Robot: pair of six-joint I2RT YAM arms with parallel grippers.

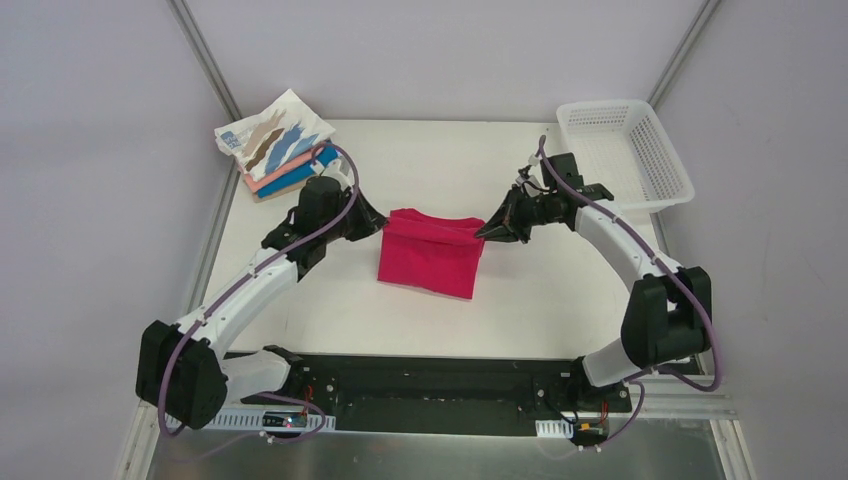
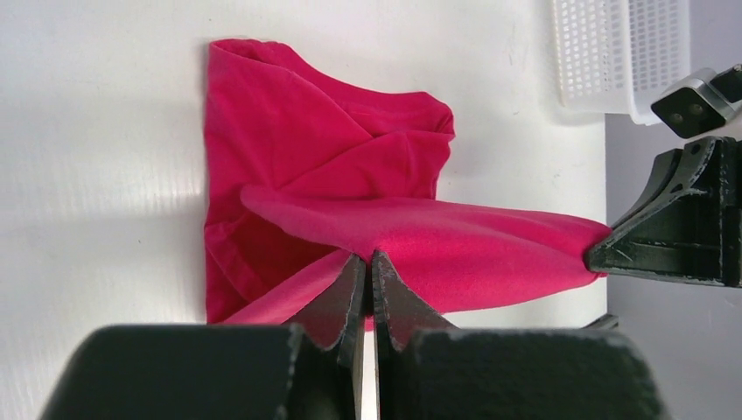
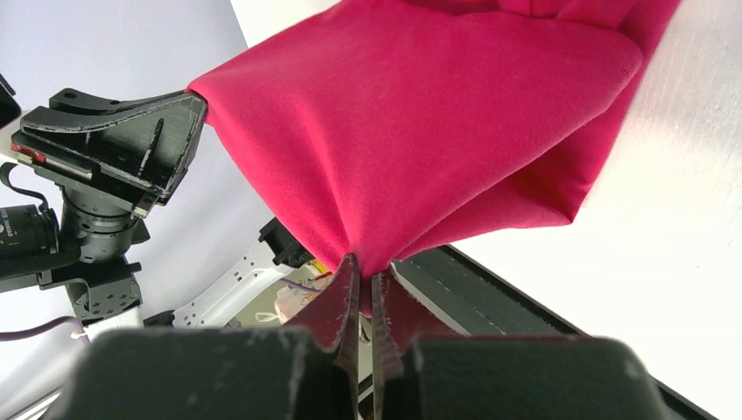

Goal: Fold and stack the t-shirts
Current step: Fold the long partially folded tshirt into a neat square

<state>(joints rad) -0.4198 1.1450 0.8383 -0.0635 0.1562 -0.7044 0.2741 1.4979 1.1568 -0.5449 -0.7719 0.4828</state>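
A crimson-pink t-shirt (image 1: 430, 255) lies partly folded in the middle of the table. My left gripper (image 1: 381, 226) is shut on its near left corner, and my right gripper (image 1: 482, 233) is shut on its near right corner. Both hold the near edge stretched taut well above the table. The left wrist view shows the cloth (image 2: 420, 236) pinched at my fingertips, with the right gripper opposite. The right wrist view shows the same cloth (image 3: 420, 131) pinched. A folded stack, with the white streaked shirt (image 1: 272, 135) on salmon and blue ones, sits at the far left corner.
A white plastic mesh basket (image 1: 625, 152) stands at the far right corner of the table. The table's near edge meets the black arm mount (image 1: 440, 385).
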